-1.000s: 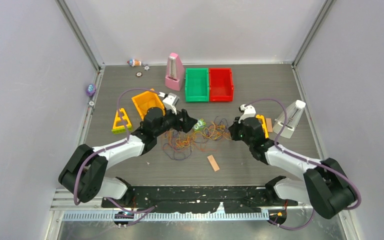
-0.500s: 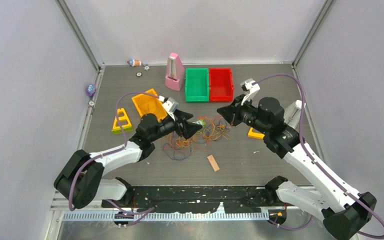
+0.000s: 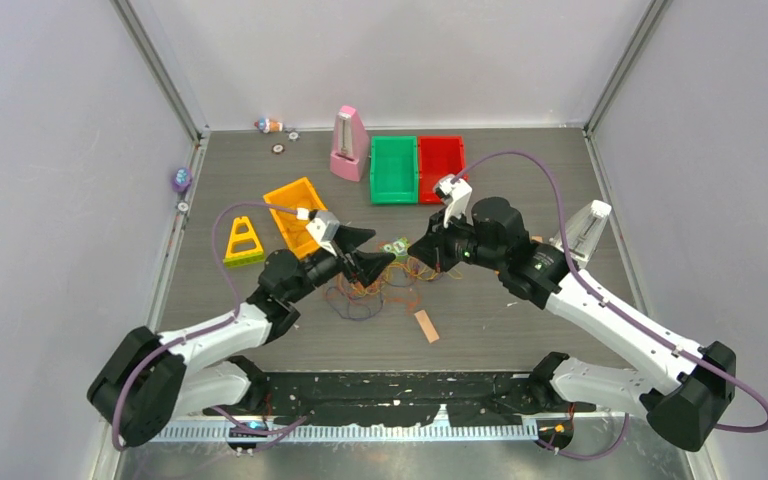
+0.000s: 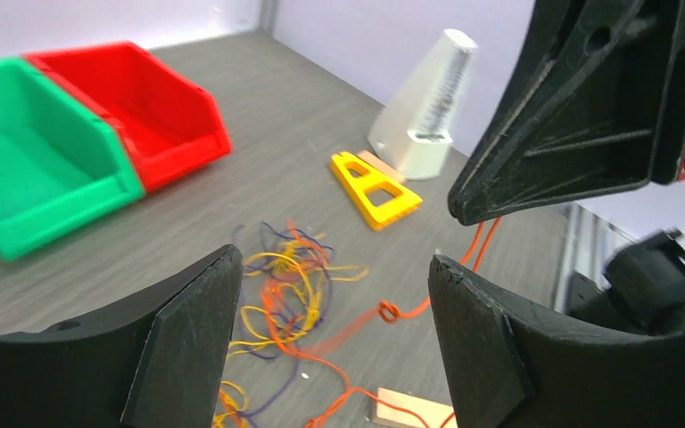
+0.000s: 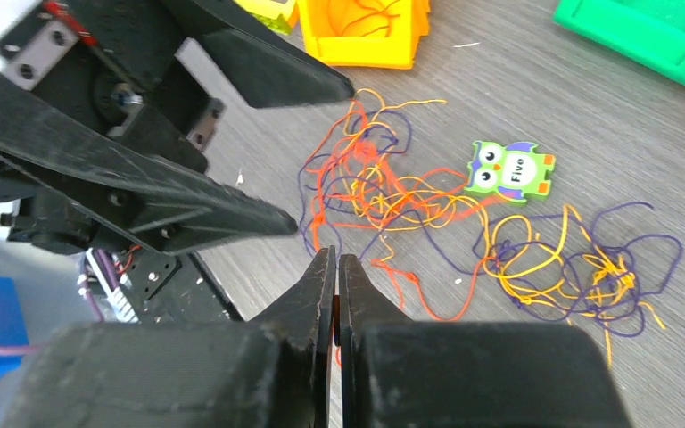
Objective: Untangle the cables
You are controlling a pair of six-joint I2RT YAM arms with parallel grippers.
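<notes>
Near the owl card (image 5: pixel 509 169), the right gripper (image 5: pixel 336 263) pinched an orange cable (image 4: pixel 480 239) aloft, presumably for the gaping, empty left gripper (image 4: pixel 332 267).

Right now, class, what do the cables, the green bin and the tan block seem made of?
Cables: probably cord or coated wire, matte; they lie in limp loops. Green bin: moulded plastic, slight sheen, uniform colour. Tan block: possibly wood, matte; hard to tell.
</notes>
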